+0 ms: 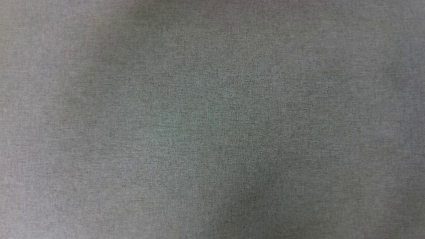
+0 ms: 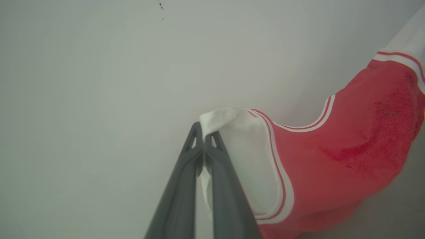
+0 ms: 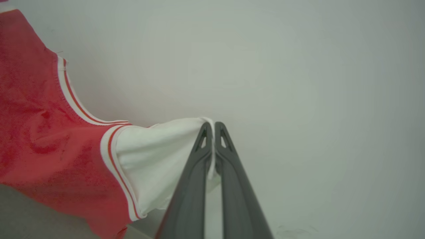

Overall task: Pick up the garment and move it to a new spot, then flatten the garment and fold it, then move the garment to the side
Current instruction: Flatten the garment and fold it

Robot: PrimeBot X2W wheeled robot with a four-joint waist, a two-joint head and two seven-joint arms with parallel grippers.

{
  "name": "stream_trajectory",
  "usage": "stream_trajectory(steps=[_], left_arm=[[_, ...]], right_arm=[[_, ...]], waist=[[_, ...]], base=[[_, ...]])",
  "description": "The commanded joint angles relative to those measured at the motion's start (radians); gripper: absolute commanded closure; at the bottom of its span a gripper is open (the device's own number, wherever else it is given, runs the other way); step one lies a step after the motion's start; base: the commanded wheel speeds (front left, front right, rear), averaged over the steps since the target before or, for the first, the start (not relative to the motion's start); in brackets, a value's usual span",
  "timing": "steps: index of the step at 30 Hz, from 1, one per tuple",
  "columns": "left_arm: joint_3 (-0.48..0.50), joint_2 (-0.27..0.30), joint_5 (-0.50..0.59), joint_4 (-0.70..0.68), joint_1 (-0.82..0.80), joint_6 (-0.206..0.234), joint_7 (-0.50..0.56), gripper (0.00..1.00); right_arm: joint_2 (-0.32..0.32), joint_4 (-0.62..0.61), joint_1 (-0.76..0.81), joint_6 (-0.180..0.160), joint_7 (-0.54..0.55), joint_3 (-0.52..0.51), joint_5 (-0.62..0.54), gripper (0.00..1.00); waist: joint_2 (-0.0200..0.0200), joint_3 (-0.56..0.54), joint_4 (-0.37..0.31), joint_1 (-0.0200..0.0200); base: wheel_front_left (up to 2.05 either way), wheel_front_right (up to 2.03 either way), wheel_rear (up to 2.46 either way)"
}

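Red soft garment (image 2: pixel 348 149) — white sleeves (image 2: pixel 245 156) pinched; striped trim (image 2: pixel 282 172).

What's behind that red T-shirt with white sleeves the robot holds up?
Behind the red soft-cloth T-shirt a plain pale background shows, plus a grey surface beside its edge. Whatever lies directly behind the cloth is covered.

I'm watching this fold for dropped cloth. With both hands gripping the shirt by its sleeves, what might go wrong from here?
1. The left hand and right hand each pinch just the edge of a white sleeve. So little cloth at the fingertips may slip out.
2. The garment sags between the two hands, so it may land bunched rather than flat.
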Motion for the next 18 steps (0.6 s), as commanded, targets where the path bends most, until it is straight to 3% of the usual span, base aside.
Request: stream_trajectory(steps=[1, 7, 14, 18], left_arm=[[-0.005, -0.003, -0.002, 0.005, 0.022, -0.002, -0.01, 1.0], [-0.037, -0.018, -0.073, 0.041, 0.244, -0.01, -0.08, 1.0], [-0.058, 0.024, -0.139, 0.019, 0.521, -0.006, -0.159, 1.0], [-0.064, 0.062, -0.184, -0.041, 0.694, 0.016, -0.185, 1.0]], right_arm=[[0.012, 0.008, 0.027, -0.001, -0.006, 0.011, 0.015, 1.0], [0.047, 0.076, 0.206, -0.001, -0.082, 0.077, 0.103, 1.0], [0.059, 0.095, 0.433, -0.001, -0.154, 0.18, 0.185, 1.0], [0.025, 0.056, 0.566, -0.001, -0.189, 0.233, 0.23, 1.0]], waist=[[0.0, 0.0, -0.002, -0.0002], [0.0, -0.033, -0.003, -0.0002], [0.0, -0.106, -0.015, -0.0002], [0.0, -0.158, -0.01, -0.0002]], base=[[0.0, 0.0, 0.0], [0.0, 0.0, 0.0], [0.0, 0.0, 0.0], [0.0, 0.0, 0.0]])
